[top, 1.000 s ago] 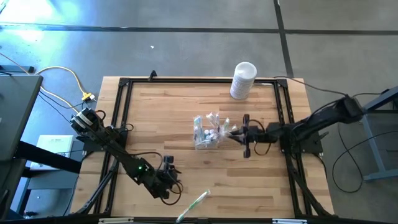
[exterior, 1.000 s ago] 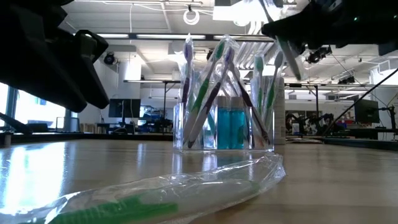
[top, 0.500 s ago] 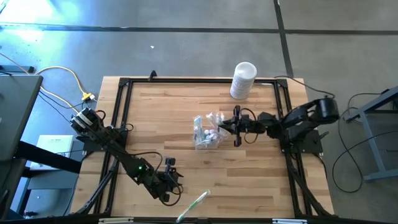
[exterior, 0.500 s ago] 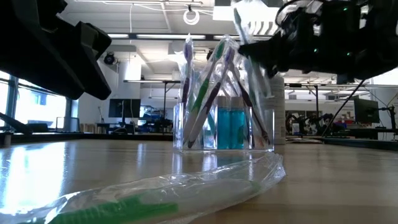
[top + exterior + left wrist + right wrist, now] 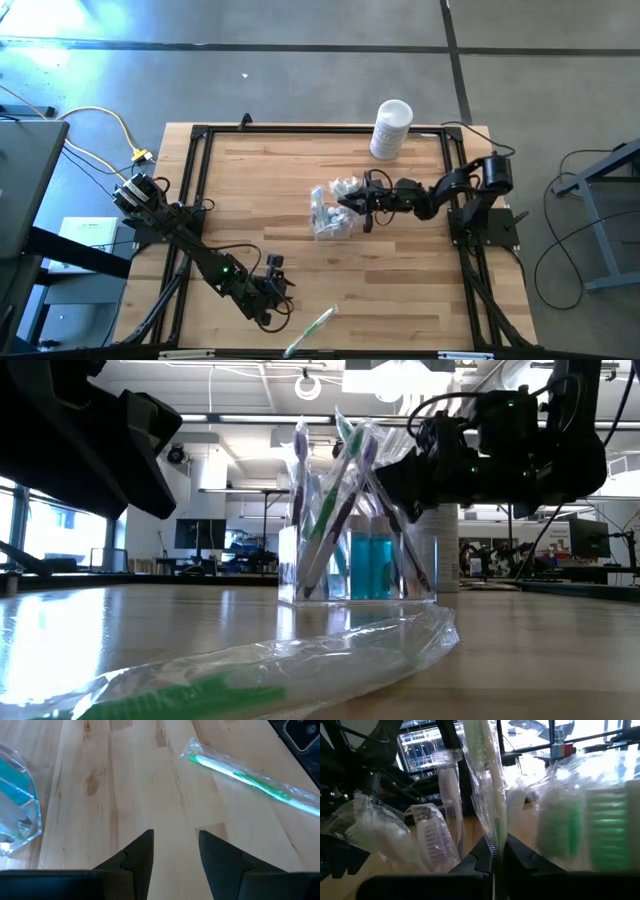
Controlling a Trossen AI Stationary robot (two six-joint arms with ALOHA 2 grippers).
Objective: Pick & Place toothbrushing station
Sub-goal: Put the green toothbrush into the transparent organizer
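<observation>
The clear plastic cup (image 5: 330, 215) stands on its base at mid-table, holding several wrapped toothbrushes and teal tubes (image 5: 372, 565); it also shows in the low view (image 5: 355, 570). My right gripper (image 5: 357, 203) is at the cup's right side, above its rim, shut on a wrapped toothbrush (image 5: 481, 775). My left gripper (image 5: 282, 298) is open and empty near the table's front edge; its fingers show in the left wrist view (image 5: 175, 855). Another wrapped green toothbrush (image 5: 312, 328) lies flat on the table to its right and also shows in the left wrist view (image 5: 250, 780). My right gripper pinches the wrapped toothbrush's handle (image 5: 494, 837) between its two fingers, through the clear wrapper. The fingers come roughly level from the table's right. The brush is clear of the table and sticks out beyond the fingertips among the cup's brushes; where its far end lies I cannot tell.
A white cylindrical canister (image 5: 391, 128) stands at the table's far edge, right of centre. A black frame (image 5: 200, 180) runs round the tabletop. Bare wood lies left of the cup and between cup and front edge.
My right gripper has gone toward the table's left, up to the cup, and come down, carrying the wrapped toothbrush in among the cup's brushes. It has stayed shut. The cup and the loose toothbrush have not moved.
</observation>
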